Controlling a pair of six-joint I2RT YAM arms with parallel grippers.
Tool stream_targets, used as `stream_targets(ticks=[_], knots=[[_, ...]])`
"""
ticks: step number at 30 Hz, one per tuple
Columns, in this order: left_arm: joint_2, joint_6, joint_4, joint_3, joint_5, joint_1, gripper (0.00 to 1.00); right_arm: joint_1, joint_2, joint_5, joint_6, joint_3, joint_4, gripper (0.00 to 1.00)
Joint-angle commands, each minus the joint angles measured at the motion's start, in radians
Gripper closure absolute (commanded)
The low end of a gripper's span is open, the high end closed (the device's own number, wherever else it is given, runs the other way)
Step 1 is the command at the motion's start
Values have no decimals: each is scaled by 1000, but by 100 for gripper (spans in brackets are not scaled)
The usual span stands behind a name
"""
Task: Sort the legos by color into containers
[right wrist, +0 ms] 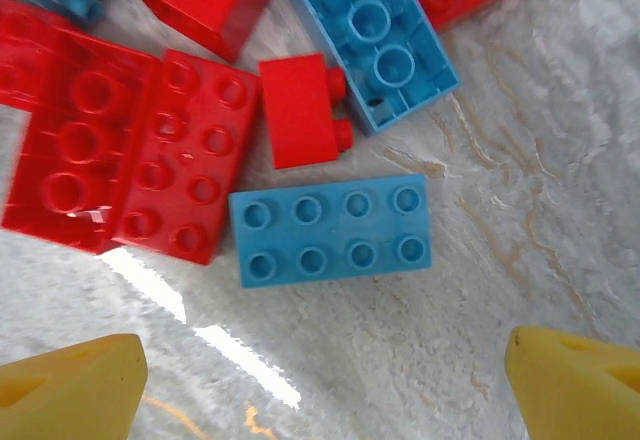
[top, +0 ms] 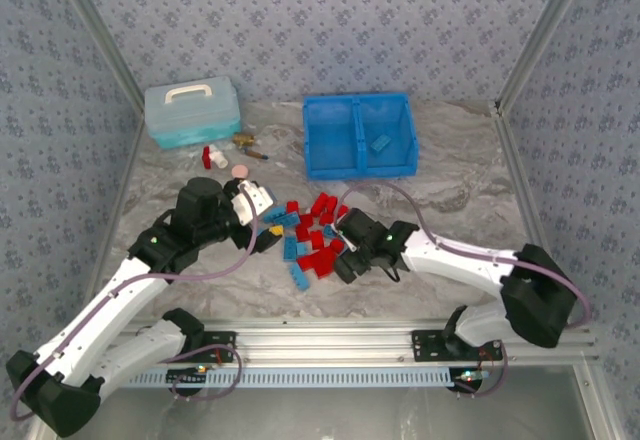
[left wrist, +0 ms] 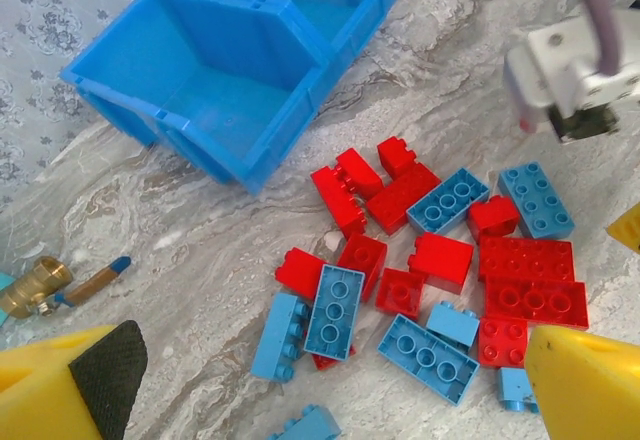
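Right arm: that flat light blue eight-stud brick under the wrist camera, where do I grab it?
Grip the light blue eight-stud brick across its two long walls, toward its right half, coming straight down with the right gripper turned a quarter. It lies flat, studs up. Its left end crowds a red brick, while the near wall faces the table.

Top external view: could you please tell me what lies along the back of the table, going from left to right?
First the pale teal lidded box → brass fitting → blue bin, whose right compartment holds one light blue brick.
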Motion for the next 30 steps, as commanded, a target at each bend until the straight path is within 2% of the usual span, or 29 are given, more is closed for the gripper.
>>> stream_targets(ticks=[1, 9, 12, 14, 21, 30], knots=[[5, 15, 14, -3, -23, 6, 1, -40, 59, -67, -36, 45, 12, 5], [5, 15, 12, -2, -28, 7, 1, -56, 143, -81, -23, 39, 70, 9], [6, 14, 14, -2, -24, 7, 1, -69, 169, -77, -11, 36, 78, 22], [6, 13, 14, -2, -22, 8, 1, -72, 177, -73, -9, 37, 83, 26], [9, 15, 13, -2, -24, 8, 1, -74, 217, -103, -38, 51, 95, 20], [11, 17, 11, -2, -28, 8, 1, -81, 247, -110, -40, 69, 91, 47]])
